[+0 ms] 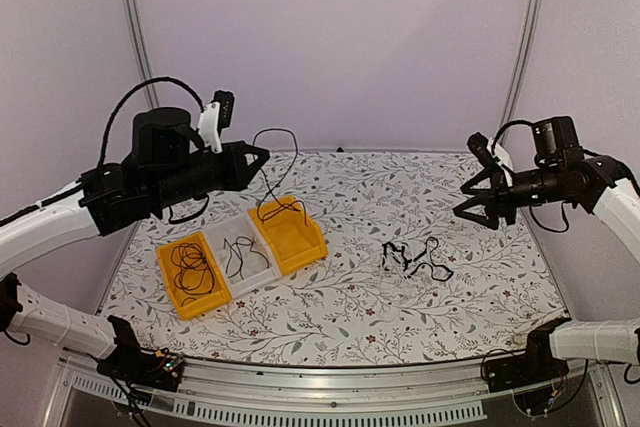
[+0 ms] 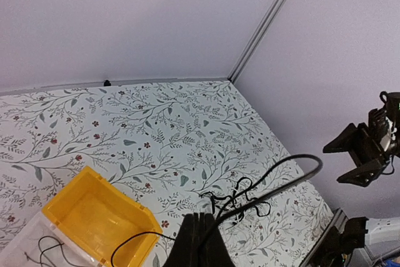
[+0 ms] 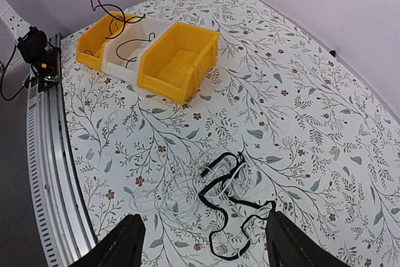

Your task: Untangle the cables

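Note:
My left gripper (image 1: 257, 158) is raised above the bins and shut on a thin black cable (image 1: 291, 141). The cable arcs up and hangs down into the right yellow bin (image 1: 302, 243). In the left wrist view the jaws (image 2: 203, 217) are closed on this cable (image 2: 294, 168). A tangle of a black cable (image 1: 416, 260) and a pale cable lies on the table at centre right. My right gripper (image 1: 472, 203) is open and empty, raised to the right of the tangle. In the right wrist view its fingers (image 3: 128, 245) frame the black cable (image 3: 232, 197) and the pale cable (image 3: 167, 187).
Three bins stand in a row at left. The left yellow bin (image 1: 172, 292) and the white bin (image 1: 256, 275) each hold a black cable. The floral table (image 1: 360, 197) ends at a metal rail (image 1: 330, 387) in front. Purple walls close the back and sides.

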{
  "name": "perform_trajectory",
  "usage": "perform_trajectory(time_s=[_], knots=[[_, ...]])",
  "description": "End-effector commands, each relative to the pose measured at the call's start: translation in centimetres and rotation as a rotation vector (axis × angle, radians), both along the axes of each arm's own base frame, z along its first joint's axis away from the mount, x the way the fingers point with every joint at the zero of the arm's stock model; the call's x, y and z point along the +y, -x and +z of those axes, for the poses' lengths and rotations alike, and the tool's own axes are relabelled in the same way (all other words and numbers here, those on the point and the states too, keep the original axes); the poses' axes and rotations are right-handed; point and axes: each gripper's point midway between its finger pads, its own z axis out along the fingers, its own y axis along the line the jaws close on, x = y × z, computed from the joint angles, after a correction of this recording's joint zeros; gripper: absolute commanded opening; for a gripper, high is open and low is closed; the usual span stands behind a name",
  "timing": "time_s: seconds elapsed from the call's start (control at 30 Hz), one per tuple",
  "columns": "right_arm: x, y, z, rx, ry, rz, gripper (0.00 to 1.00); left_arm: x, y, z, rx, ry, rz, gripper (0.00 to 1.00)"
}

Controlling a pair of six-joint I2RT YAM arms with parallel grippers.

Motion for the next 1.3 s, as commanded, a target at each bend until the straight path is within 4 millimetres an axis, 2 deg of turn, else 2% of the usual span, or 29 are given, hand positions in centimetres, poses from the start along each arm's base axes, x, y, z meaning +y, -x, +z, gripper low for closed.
perform_trajectory(time_s=[0.0,0.13,0.23,0.53,0.77,1.07,1.2,1.27], knots=[[0.3,-0.4,0.1,-0.013,-0.006,0.017,0.70,4.7,0.2,-3.2,0.076,-0.039,0.115,0.00],[0.4,-0.6,0.1,-0.006,-0.008,0.021,0.70,8.0,0.5,-6.2,0.124,-0.101,0.171,0.00],[0.4,-0.5,-0.1,0.004,-0.009,0.024,0.70,9.6,0.4,-8.0,0.150,-0.144,0.198,0.00],[0.4,-0.2,-0.4,0.022,-0.008,0.026,0.70,12.2,-0.8,-12.9,0.233,-0.204,0.266,0.00],[0.2,0.3,-0.8,0.024,-0.002,0.019,0.70,14.0,-2.2,-15.9,0.269,-0.305,0.306,0.00],[0.0,0.4,-1.0,0.023,0.002,0.010,0.70,17.4,-3.0,-18.0,0.302,-0.363,0.378,0.00],[0.0,0.5,-1.2,0.027,0.005,0.008,0.70,18.7,-3.2,-17.8,0.293,-0.361,0.409,0.00],[0.0,0.5,-1.3,0.029,0.004,0.007,0.70,17.9,-3.2,-16.7,0.240,-0.316,0.353,0.00]])
